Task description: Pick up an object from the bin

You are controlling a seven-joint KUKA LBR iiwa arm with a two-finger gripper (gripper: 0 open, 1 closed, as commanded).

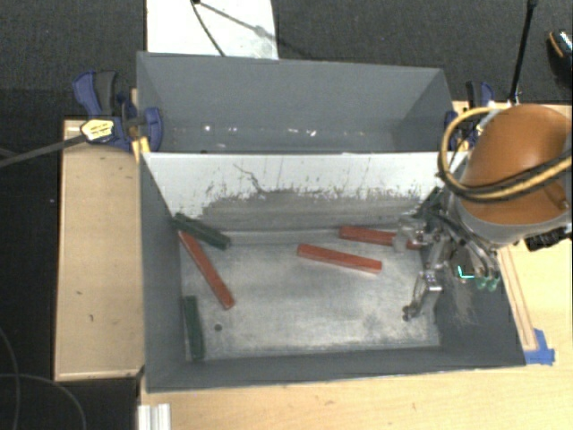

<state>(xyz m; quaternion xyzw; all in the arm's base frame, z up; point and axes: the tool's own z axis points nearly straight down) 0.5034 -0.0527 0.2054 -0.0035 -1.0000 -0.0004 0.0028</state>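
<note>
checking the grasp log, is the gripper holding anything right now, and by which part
Nothing visibly held: the gripper hangs over bare floor at the right of the bin, apart from the nearest red bar.

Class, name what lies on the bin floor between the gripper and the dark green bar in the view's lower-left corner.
In the camera view, the centre red bar and the lower end of the left red bar lie between the gripper and the dark green bar.

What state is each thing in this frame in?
gripper: low over bare bin floor, right side.
centre red stick: flat, apart.
back red stick: flat, right end beside the gripper.
left red stick: flat, diagonal, top end meeting a green stick.
back-left green stick: flat, at that red stick's top.
front-left green stick: flat, apart.
</note>
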